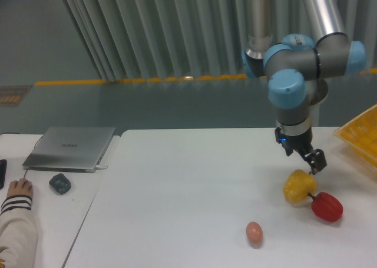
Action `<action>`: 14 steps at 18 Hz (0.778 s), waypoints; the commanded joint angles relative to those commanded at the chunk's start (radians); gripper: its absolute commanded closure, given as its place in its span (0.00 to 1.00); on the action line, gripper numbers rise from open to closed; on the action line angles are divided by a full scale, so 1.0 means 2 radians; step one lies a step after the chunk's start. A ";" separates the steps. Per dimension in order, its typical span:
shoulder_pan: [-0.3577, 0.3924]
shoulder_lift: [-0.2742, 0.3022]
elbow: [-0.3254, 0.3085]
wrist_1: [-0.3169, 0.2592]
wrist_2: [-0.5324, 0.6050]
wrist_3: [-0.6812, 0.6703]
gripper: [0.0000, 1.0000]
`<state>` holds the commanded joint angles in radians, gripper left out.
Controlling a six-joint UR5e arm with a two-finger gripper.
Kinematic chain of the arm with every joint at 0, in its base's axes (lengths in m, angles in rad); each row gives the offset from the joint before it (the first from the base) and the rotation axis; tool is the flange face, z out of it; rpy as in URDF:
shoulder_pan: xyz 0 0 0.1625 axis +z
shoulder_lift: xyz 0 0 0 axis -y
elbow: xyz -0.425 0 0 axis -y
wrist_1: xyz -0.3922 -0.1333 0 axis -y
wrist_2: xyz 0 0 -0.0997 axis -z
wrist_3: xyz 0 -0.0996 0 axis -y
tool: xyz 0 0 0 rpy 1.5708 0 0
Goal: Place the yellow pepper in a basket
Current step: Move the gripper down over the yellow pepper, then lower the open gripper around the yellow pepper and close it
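The yellow pepper [300,186] lay on the white tabletop [194,185], touching the red pepper [327,207] at its lower right. A small pinkish egg [254,232] sat nearer the front edge, apart from both. The end effector [304,155] hung just above the yellow pepper, tilted, holding nothing; its fingers looked spread, though the angle made that hard to judge. The basket [360,139] showed only as a yellow corner at the right edge. On the left stood a closed laptop [70,148], a dark mouse [60,183] and a person's hand [19,189].
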<state>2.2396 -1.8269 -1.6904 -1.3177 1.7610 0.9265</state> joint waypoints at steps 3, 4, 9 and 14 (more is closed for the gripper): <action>0.000 -0.010 0.001 0.004 0.005 -0.002 0.00; 0.000 -0.011 0.001 0.005 0.005 -0.002 0.00; 0.000 -0.018 0.002 0.006 0.008 -0.002 0.00; 0.000 -0.025 0.002 0.007 0.010 -0.003 0.00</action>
<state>2.2396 -1.8760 -1.6859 -1.3039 1.7809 0.9204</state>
